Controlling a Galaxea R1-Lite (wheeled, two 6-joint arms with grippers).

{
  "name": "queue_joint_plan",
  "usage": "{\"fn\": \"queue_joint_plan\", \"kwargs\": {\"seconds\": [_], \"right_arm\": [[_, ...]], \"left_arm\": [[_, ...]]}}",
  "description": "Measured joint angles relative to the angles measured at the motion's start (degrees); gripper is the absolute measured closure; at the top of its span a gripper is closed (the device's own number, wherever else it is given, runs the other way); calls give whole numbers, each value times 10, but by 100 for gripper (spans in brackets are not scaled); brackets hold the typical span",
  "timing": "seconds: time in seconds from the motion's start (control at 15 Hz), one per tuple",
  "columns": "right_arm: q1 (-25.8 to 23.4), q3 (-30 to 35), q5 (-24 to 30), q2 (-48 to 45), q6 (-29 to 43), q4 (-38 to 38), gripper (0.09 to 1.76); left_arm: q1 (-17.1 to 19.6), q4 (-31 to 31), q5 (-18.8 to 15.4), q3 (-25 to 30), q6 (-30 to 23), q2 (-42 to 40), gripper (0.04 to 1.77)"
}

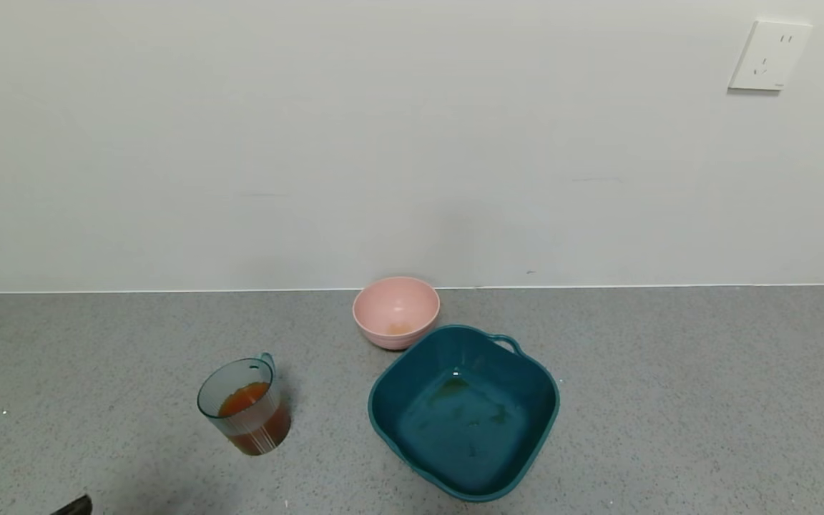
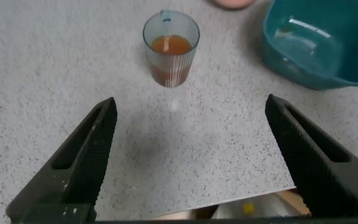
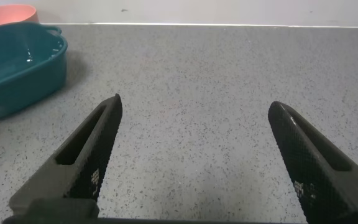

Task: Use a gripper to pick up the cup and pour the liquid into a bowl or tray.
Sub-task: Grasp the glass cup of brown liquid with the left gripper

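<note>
Counter [image 1: 669, 400]: left gripper [image 2: 191, 162] open, raised, facing cup [image 2: 171, 46].

The transparent blue-grey ribbed plastic cup [image 1: 244, 405] stands upright on the speckled grey tabletop [image 1: 669, 400], about half full of orange-brown translucent liquid [image 1: 244, 399], its small loop handle turned toward the wall. Well apart to its right sits the large dark teal rounded-square plastic basin [image 1: 412, 390], with what may be faint brownish traces on its floor.

cup [image 1: 244, 406]: clear ribbed plastic, glossy
basin [image 1: 535, 418]: smooth teal plastic, glossy
bowl [image 1: 395, 312]: matt pink plastic
counter [image 1: 669, 400]: speckled grey, matt
</note>
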Motion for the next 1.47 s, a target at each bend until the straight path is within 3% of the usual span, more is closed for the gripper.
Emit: {"fn": "queue_joint_plan", "kwargs": {"seconds": [0.47,1.07,1.47], "right_arm": [[0,0,0,0,0,0,14],[0,0,0,0,0,0,14],[0,0,0,0,0,0,14]], "left_arm": [[-1,-26,1,-20,52,203,9],[-20,-176,5,22,53,396,9],[-36,-321,12,34,52,509,9]]}}
